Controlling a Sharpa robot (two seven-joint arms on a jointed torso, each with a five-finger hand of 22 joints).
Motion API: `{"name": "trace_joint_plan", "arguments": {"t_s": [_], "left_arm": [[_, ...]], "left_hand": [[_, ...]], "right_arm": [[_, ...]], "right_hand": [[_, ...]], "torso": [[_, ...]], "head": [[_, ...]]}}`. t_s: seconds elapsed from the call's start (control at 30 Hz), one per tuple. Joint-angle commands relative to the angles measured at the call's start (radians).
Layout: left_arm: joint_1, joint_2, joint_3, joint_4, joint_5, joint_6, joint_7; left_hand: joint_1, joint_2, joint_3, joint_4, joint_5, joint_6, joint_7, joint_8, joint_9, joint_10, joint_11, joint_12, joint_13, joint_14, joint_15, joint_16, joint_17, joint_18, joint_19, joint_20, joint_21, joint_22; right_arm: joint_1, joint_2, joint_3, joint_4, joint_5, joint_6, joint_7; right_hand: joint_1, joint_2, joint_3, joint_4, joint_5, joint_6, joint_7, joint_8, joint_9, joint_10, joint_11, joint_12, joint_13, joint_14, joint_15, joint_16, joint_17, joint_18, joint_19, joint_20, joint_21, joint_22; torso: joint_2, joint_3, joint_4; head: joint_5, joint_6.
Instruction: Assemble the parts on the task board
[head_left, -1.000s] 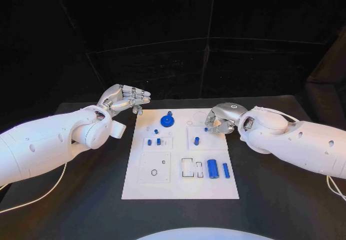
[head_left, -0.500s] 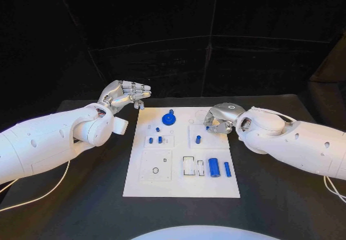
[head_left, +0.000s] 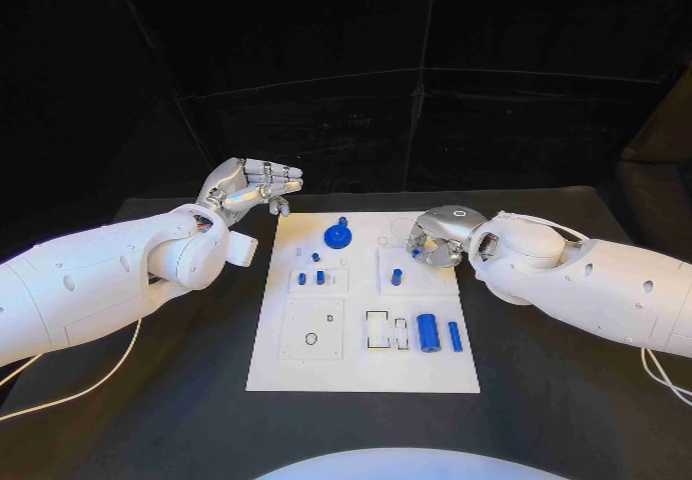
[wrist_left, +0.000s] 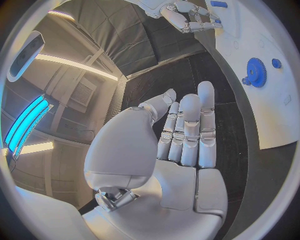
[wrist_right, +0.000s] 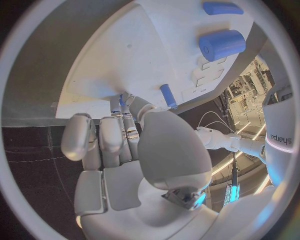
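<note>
The white task board (head_left: 364, 330) lies in the middle of the black tabletop (head_left: 173, 400). A blue gear (head_left: 336, 237) sits at its far end, a blue cylinder (head_left: 427, 332) near the right. The left hand (head_left: 248, 187) hovers off the far left corner, fingers loosely apart, empty. The right hand (head_left: 437, 238) over the board's right edge seems to pinch a small blue part (wrist_right: 116, 104).

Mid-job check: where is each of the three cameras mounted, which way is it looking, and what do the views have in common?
Head view: on the robot's head, looking down at the board; both arms, left hand, right hand show.
Left wrist view: behind the left hand, facing along its fingers towards the board's edge and gear.
Right wrist view: behind the right hand, facing the board.
Shared: head and left wrist views both show the gear and right hand.
</note>
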Motion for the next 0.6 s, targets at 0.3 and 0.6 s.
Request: {"name": "trace_joint_plan", "arguments": {"t_s": [0.3, 0.6], "left_arm": [[0.001, 0.001, 0.001, -0.003, 0.009, 0.009, 0.018], [0.001, 0.001, 0.001, -0.008, 0.009, 0.008, 0.016]], "left_hand": [[0.010, 0.014, -0.001, -0.004, 0.003, -0.002, 0.003, 0.005, 0.000, -0.005, 0.004, 0.006, 0.000, -0.005, -0.001, -0.006, -0.005, 0.012, -0.006, 0.000, -0.005, -0.002], [0.011, 0.015, -0.001, -0.005, 0.003, -0.002, 0.003, 0.005, 0.000, -0.006, 0.004, 0.006, 0.000, -0.006, -0.001, -0.006, -0.005, 0.012, -0.006, 0.000, -0.005, -0.003]], "right_arm": [[-0.009, 0.005, -0.004, 0.005, -0.059, 0.007, -0.062], [-0.013, 0.001, -0.004, 0.028, -0.082, -0.055, -0.077]], "right_hand": [[-0.007, -0.011, 0.099, -0.023, -0.029, 0.037, -0.004, 0.008, 0.001, 0.041, -0.007, 0.000, -0.001, 0.019, -0.009, 0.012, -0.006, -0.010, 0.017, -0.008, 0.021, 0.024], [-0.024, -0.020, 0.117, -0.022, -0.036, 0.044, -0.005, 0.007, 0.002, 0.048, -0.009, -0.001, 0.000, 0.019, -0.010, 0.015, -0.009, -0.011, 0.021, -0.009, 0.027, 0.034]], "torso": [[0.000, 0.0000, 0.0001], [-0.001, 0.0000, -0.0004]], "head": [[-0.003, -0.003], [-0.004, -0.002]]}}
